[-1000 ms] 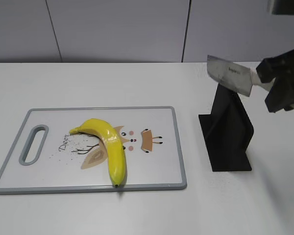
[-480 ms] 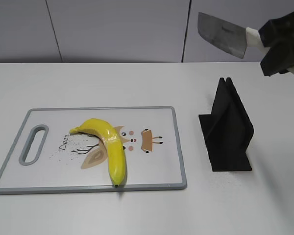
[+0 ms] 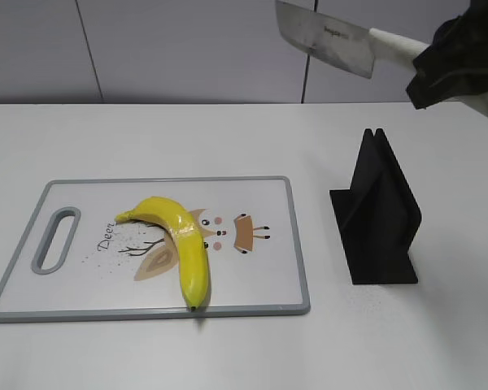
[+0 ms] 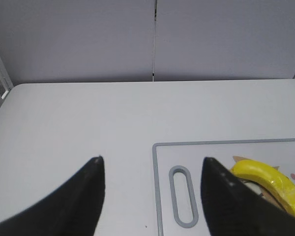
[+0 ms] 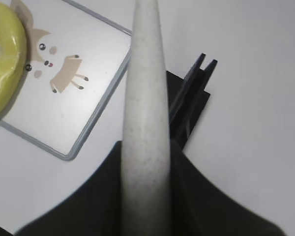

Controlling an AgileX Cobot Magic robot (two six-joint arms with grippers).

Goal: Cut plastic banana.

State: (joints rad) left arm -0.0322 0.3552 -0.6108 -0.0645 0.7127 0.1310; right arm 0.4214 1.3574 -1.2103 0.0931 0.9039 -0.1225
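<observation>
One toy banana waits, cleaver aloft

One glossy bright-yellow plastic banana (image 3: 177, 244) lies curved on the white, grey-rimmed cutting board (image 3: 260, 307), across the printed deer picture, its dark tip near the board's front edge. High above the table, the right gripper (image 3: 439, 65) pinches the white handle of a broad steel cleaver (image 3: 325, 37), the blade pointing left, well apart from the fruit and above the black knife stand (image 3: 378, 215). The left gripper (image 4: 151, 169) hangs with its fingers spread, empty, clear of the board.

The banana looks light, rigid and slick, so it would likely skid or roll under a blade. A faint seam mid-length looks like the place to cut. Steadying it would best be done at the thick lower half, away from that seam.
</observation>
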